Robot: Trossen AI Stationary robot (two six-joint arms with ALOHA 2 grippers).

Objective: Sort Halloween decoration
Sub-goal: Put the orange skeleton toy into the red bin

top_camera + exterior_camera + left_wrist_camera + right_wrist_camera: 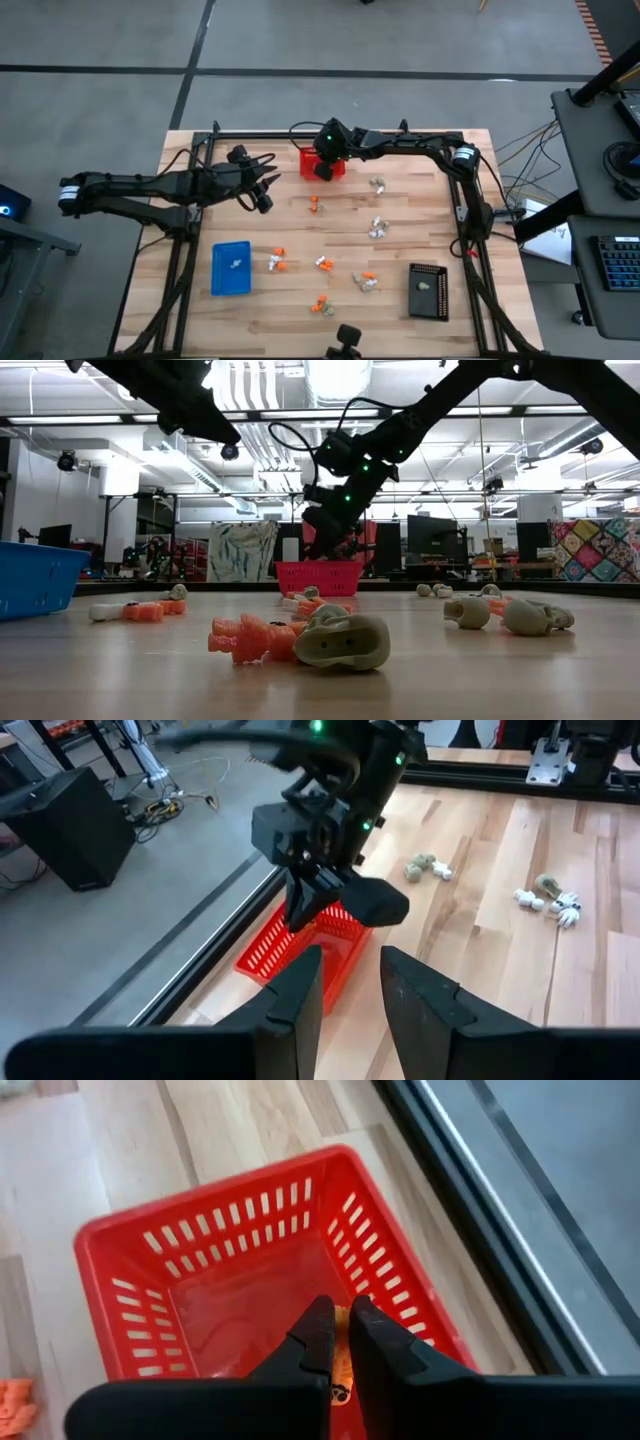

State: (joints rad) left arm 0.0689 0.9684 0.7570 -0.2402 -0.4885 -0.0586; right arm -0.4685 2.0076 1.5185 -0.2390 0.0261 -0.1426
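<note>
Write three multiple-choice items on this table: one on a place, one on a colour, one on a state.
1. Where does the right gripper hang?
A. over the red basket
B. over the black tray
C. off the table

2. What colour is the tray on the table's left side?
A. green
B. blue
C. yellow

3. How do the right gripper's jaws stand?
A. wide open
B. shut on an orange trinket
C. shut on a tray

Key: A, red mesh lies right beneath it; B, high view shows blue; B, orange shows between the closed jaws.
</note>
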